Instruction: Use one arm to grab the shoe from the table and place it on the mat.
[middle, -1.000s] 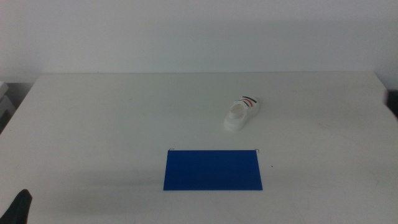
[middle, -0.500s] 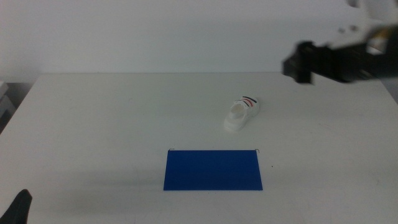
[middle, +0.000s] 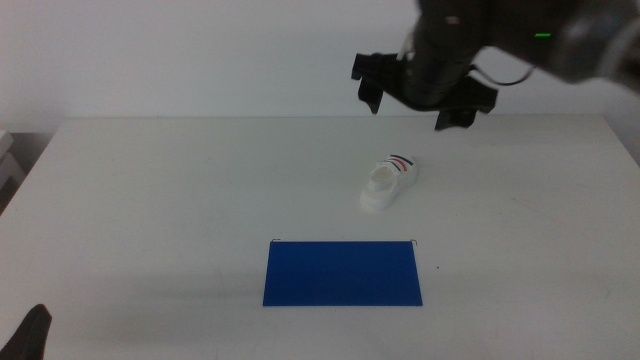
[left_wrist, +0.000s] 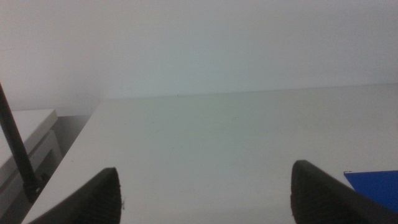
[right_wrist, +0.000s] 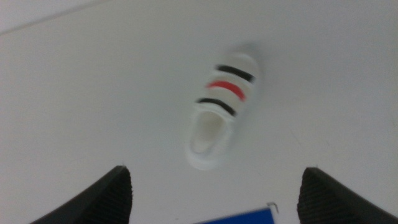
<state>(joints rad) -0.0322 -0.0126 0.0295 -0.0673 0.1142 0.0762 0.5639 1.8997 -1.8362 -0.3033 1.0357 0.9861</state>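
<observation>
The small white shoe (middle: 389, 183) with black and red stripes lies on the white table (middle: 180, 190), right of centre and behind the blue mat (middle: 342, 273). The right arm reaches in from the right, and its gripper (middle: 415, 100) hangs high above the far side of the shoe. In the right wrist view the shoe (right_wrist: 219, 119) lies between the widely spread jaws of the right gripper (right_wrist: 214, 193), with a mat corner (right_wrist: 249, 218) below. The left gripper (middle: 30, 335) waits at the near left edge, its jaws apart in the left wrist view (left_wrist: 205, 193) and empty.
A mat corner shows in the left wrist view (left_wrist: 373, 183). A pale wall stands behind the table. A white unit (left_wrist: 28, 140) stands off the table's left side.
The right arm has swung in from the right and leftward, now hanging above and behind the shoe. The shoe, mat and left gripper have not moved.
</observation>
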